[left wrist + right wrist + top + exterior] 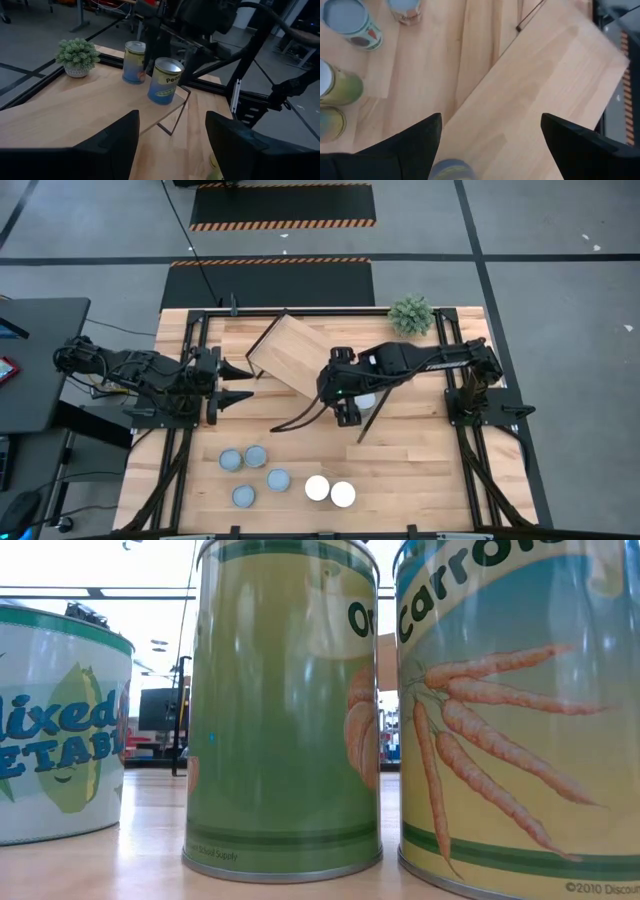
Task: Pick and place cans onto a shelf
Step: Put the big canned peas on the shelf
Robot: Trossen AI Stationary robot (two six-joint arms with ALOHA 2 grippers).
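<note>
The shelf (290, 355) stands slantwise at the table's far middle, a light board on thin black legs. Two cans (165, 80) (134, 62) stand upright on it near one edge, under my right arm. My right gripper (490, 145) hangs open above the board, pointing steeply down. A blurred can top (451, 170) shows low between its fingers, clear of both. My left gripper (172, 145) waits open at the table's left, level, facing the shelf. Several more cans (255, 456) (330, 491) stand upright near the front edge.
A small potted plant (411, 313) stands at the far right of the table. Black frame rails (455, 380) run along the table's left and right sides. In the low view three cans (285, 710) fill the picture close up. Bare tabletop (420, 460) lies at the near right.
</note>
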